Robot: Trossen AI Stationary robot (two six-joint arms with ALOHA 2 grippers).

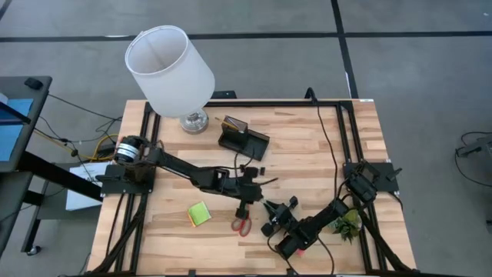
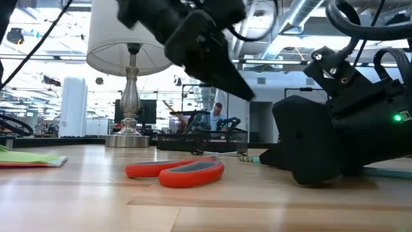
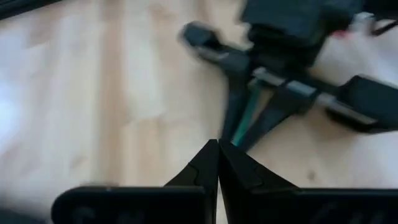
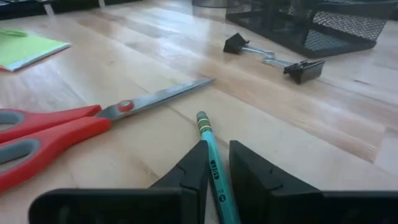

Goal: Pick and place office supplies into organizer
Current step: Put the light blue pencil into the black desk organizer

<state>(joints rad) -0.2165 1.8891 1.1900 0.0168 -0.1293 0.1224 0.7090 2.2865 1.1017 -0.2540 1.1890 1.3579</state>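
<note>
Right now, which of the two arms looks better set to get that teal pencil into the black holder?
The right one, I'd judge: the right gripper already has the teal pencil between its fingers on the table. The left gripper is shut, holding nothing, though nearer the organizer.

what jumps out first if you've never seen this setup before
The big white-shaded lamp at the table's far left corner stands out first, with the black mesh desk organizer beside it. Next, the red-handled scissors lie near the front edge, and the right gripper is shut on a teal pencil beside them.
</note>
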